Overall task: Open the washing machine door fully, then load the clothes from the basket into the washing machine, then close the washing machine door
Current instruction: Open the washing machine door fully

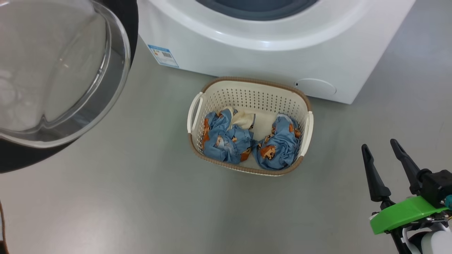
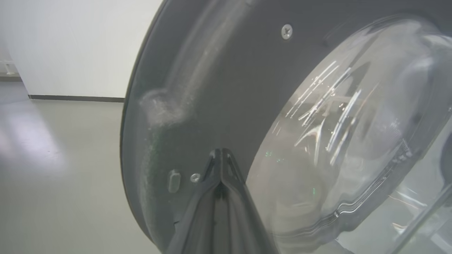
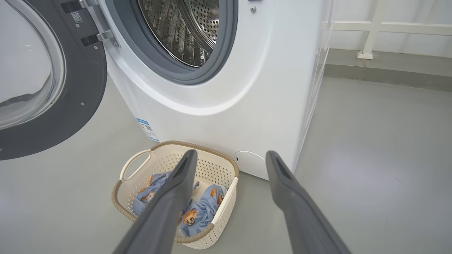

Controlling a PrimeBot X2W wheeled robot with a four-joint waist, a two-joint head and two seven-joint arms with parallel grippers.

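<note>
The washing machine (image 1: 268,53) (image 3: 226,91) stands on the floor with its steel drum (image 3: 180,28) exposed. Its door (image 1: 53,70) (image 3: 46,81) (image 2: 247,88) hangs swung out to the left, black rim and clear glass bowl facing me. My left gripper (image 2: 220,155) is shut, its tips pressed against the door's dark inner rim beside the glass. The basket (image 1: 197,106) (image 3: 226,169) sits in front of the machine and holds the clothes (image 1: 243,141) (image 3: 201,211), blue bear-print garments and a cream piece. My right gripper (image 1: 381,146) (image 3: 229,157) is open and empty, to the right of the basket.
Grey floor surrounds the machine and basket. A round service cover (image 1: 315,86) sits low on the machine front, and a blue label (image 1: 163,55) at its lower left corner. A white wall (image 2: 77,46) rises behind the door, and a white rail (image 3: 388,28) to the machine's right.
</note>
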